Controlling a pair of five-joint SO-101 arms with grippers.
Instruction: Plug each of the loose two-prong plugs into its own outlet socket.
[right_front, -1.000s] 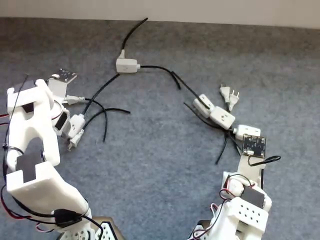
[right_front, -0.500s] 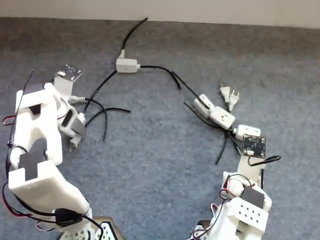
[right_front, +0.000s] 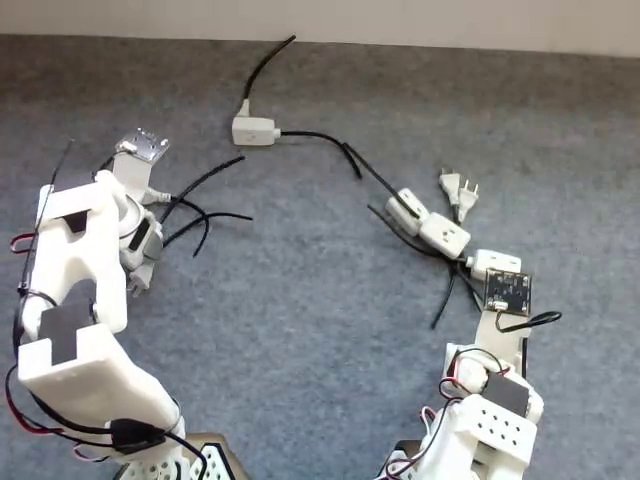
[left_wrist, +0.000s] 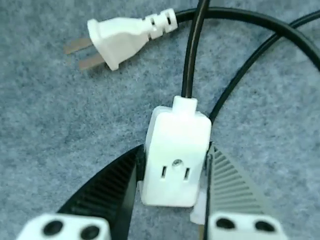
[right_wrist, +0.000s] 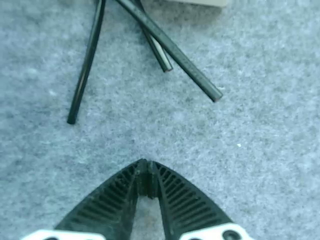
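Carpet (right_front: 320, 330) at the high view's centre leaves wide passage. Black cables (right_front: 230, 215) crowd the frame's left; sockets (right_front: 445, 235) and cut cable ends (right_front: 445, 300) crowd its right.

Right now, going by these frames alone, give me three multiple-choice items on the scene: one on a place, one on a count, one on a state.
1. Where is the white socket?
A. between the fingers of the left gripper
B. under the right arm
C. hanging off the table

2. How many prongs has the loose plug lying beyond it?
A. two
B. three
C. four

3. How is the right gripper?
A. wide open
B. shut on a cable
C. shut, empty

Answers:
1 A: the black fingers flank the socket on both sides.
2 A: two flat prongs stick out of its white body.
3 C: its fingers meet over bare carpet with nothing between them.
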